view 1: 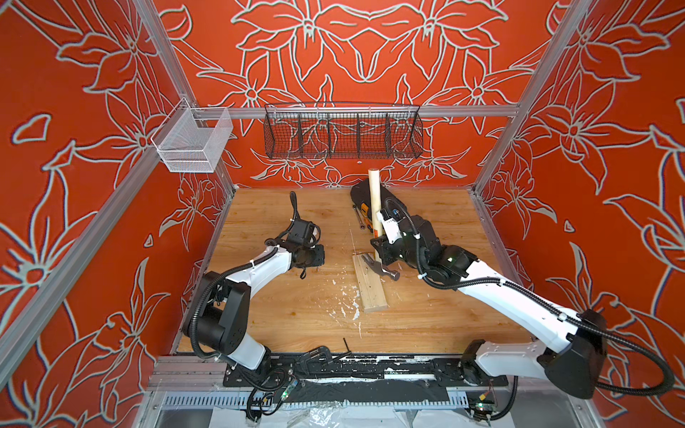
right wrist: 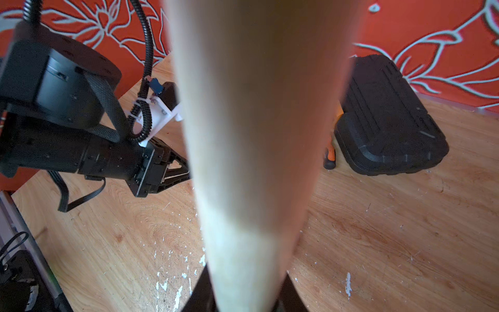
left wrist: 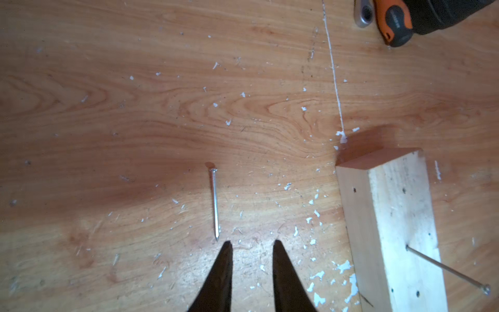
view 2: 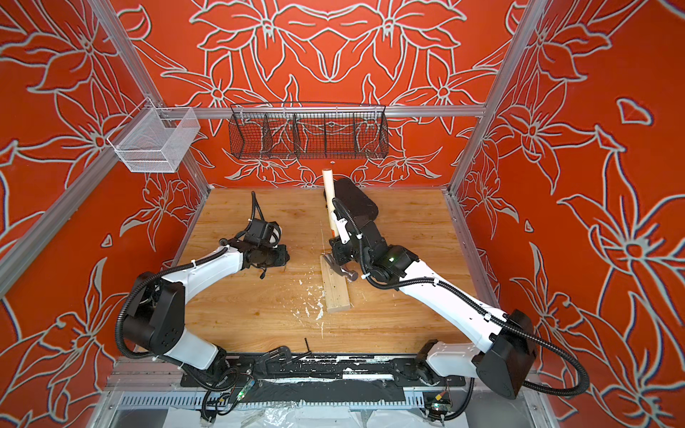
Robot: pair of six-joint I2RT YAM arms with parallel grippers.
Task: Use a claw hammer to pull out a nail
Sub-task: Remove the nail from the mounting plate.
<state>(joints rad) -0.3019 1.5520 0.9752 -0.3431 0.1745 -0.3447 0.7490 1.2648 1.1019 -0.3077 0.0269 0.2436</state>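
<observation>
Backdrop: red walls with grey flower outlines, plus a wood-grain tabletop speckled with white flakes.
Claw hammer: smooth pale round wooden handle and grey steel curved head, standing nearly upright with the head in the air above a pale wood block.
Right gripper: fingers clamped on the handle down near the head, so the orange-red label barely peeks out.
Left gripper: thin dark pointed fingers spread, nothing between them.
Nails: a shiny loose nail lies flat just beyond the left fingertips; a slanted nail sticks out of the block.
Hard to see: can't tell if the claw hooks anything. The handle is a blur in the right wrist view, and the orange-and-black screwdriver is cut off beside a ribbed black case.
</observation>
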